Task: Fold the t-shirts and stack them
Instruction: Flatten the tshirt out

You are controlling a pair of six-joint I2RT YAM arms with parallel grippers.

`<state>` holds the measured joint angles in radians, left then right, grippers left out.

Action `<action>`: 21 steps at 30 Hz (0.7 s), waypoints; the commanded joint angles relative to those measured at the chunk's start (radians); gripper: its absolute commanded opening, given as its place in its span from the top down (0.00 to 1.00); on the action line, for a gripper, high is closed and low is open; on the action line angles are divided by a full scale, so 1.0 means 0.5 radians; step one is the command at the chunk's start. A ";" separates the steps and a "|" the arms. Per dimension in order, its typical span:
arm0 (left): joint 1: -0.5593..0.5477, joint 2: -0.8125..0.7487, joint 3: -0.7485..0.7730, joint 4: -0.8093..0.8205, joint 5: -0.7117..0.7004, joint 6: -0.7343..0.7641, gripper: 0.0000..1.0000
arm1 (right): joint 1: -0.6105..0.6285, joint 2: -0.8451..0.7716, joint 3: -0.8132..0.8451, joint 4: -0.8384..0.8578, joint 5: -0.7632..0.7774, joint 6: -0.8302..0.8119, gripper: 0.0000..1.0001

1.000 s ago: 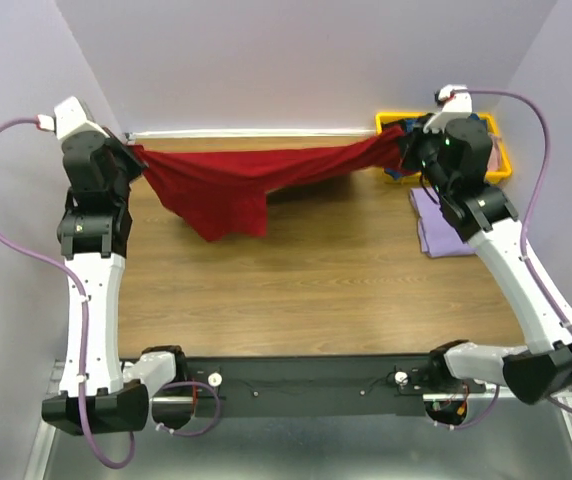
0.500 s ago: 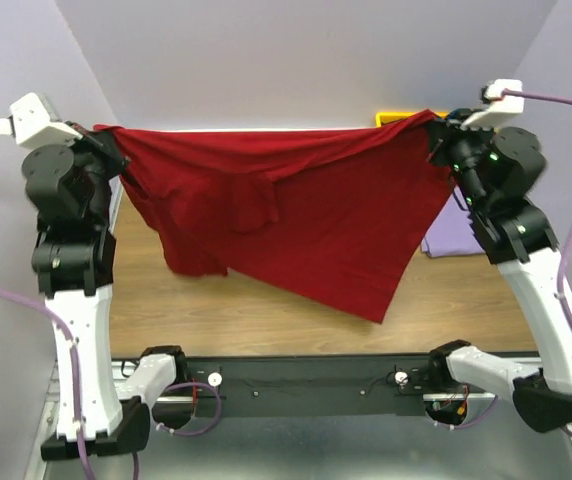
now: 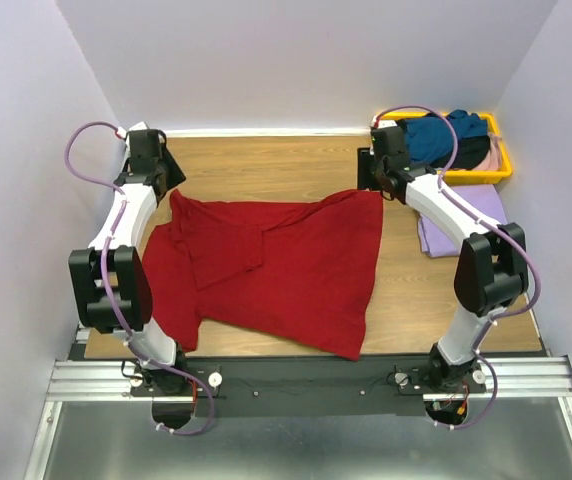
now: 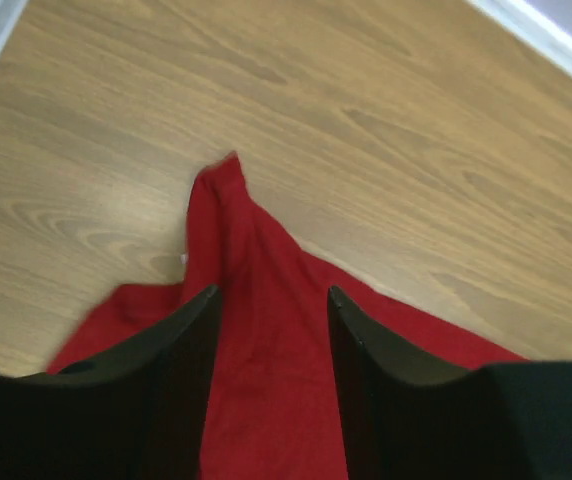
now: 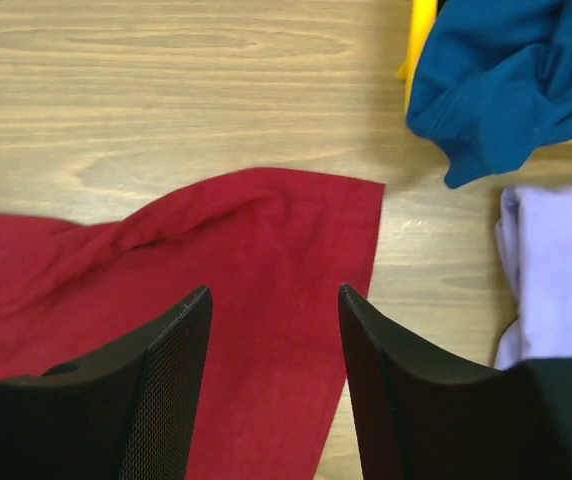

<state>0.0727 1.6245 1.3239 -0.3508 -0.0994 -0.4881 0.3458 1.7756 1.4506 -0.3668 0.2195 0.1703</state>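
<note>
The dark red t-shirt (image 3: 276,265) lay spread across the counter (image 3: 266,165), flat enough, I judged, to start folding. My left pincer (image 4: 272,295) hung above one far corner with its fingers parted and nothing between them. My right pincer (image 5: 274,292) hung above the other corner, likewise parted and empty. The cloth was rumpled on my left side (a flap lay doubled over the chest). The lavender t-shirt (image 5: 556,270) lay folded to the right, probably as the stack's base, just beside the yellow tray (image 3: 501,172) holding the teal t-shirt (image 5: 506,70).
</note>
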 commanded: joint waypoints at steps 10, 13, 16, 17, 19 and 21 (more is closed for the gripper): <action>-0.004 -0.463 -0.770 0.226 0.165 -0.091 0.35 | -0.010 -0.278 -0.305 -0.024 -0.427 0.236 0.39; -0.007 -0.555 -1.043 0.251 0.174 -0.153 0.39 | -0.007 -0.305 -0.404 -0.024 -0.430 0.267 0.39; -0.007 -0.681 -1.257 0.272 0.190 -0.275 0.47 | -0.007 -0.321 -0.465 -0.024 -0.500 0.307 0.39; -0.007 -0.705 -1.301 0.272 0.190 -0.297 0.48 | -0.007 -0.327 -0.477 -0.024 -0.510 0.316 0.39; -0.010 -0.764 -1.408 0.257 0.245 -0.340 0.48 | -0.007 -0.327 -0.505 -0.018 -0.531 0.337 0.39; -0.013 -0.795 -1.482 0.235 0.263 -0.392 0.48 | -0.007 -0.330 -0.529 -0.012 -0.559 0.343 0.39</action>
<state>0.0708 1.2755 0.6304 -0.2348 -0.0105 -0.6155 0.3454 1.6421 1.2118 -0.3702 -0.0036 0.3115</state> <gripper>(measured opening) 0.522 0.605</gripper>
